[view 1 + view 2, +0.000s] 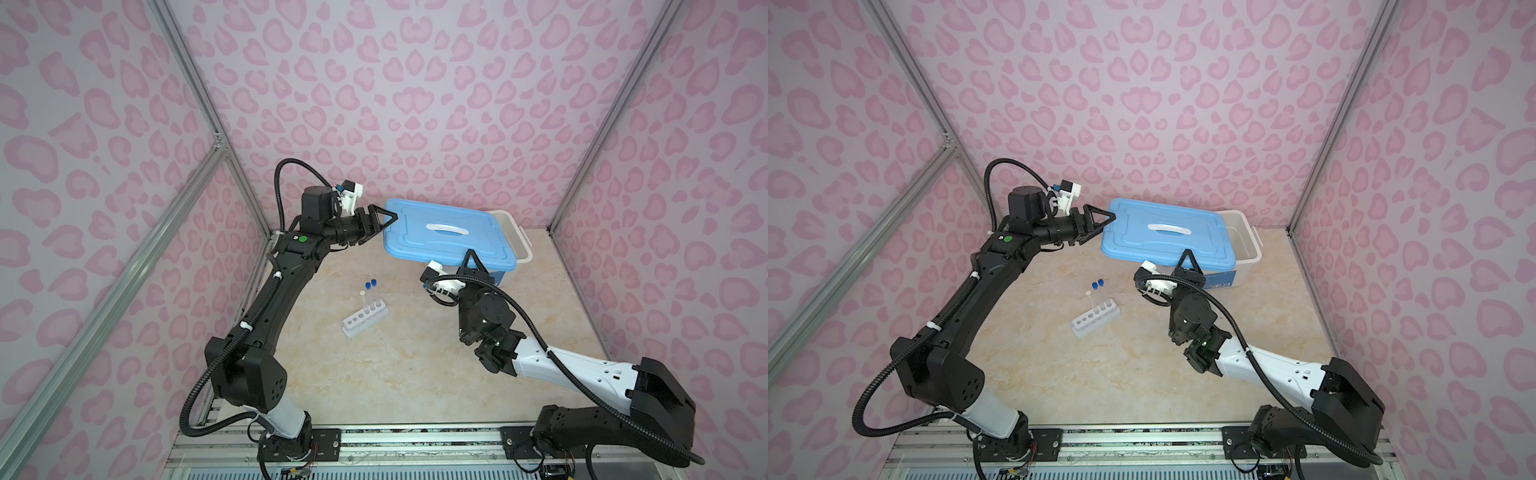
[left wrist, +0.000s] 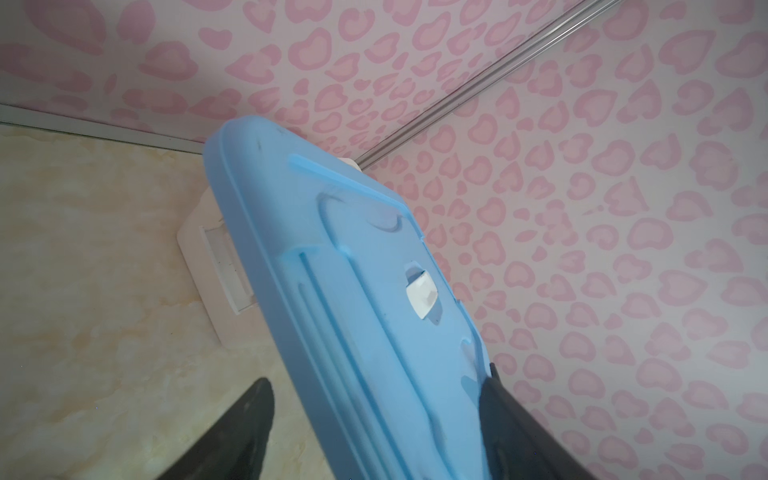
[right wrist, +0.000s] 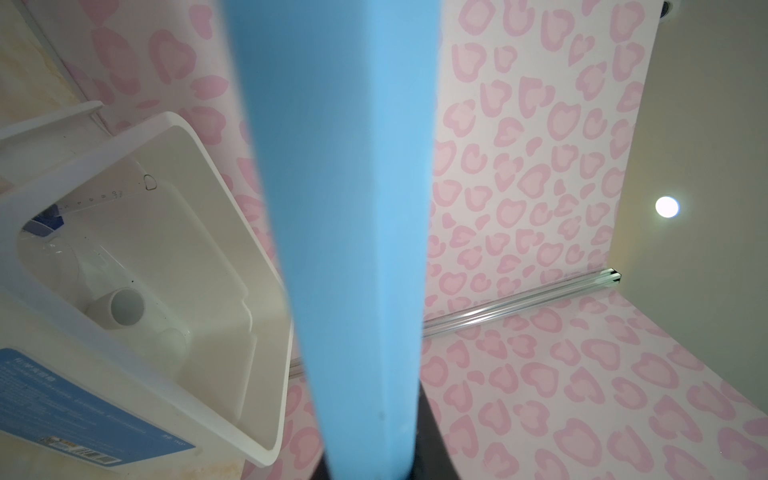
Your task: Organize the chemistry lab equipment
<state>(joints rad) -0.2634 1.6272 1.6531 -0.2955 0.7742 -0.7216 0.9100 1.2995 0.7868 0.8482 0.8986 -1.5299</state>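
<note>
Two claws on a smooth blue plastic lid [image 1: 415,241], right claw [image 1: 471,255] clamped on its long edge, left claw [image 1: 388,222] spread wide astride a rounded corner

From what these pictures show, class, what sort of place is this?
Most likely a robot test booth, not a real lab: two robot arms mounted on a rail, pink patterned walls, and a rack of test tubes on a table.
</note>
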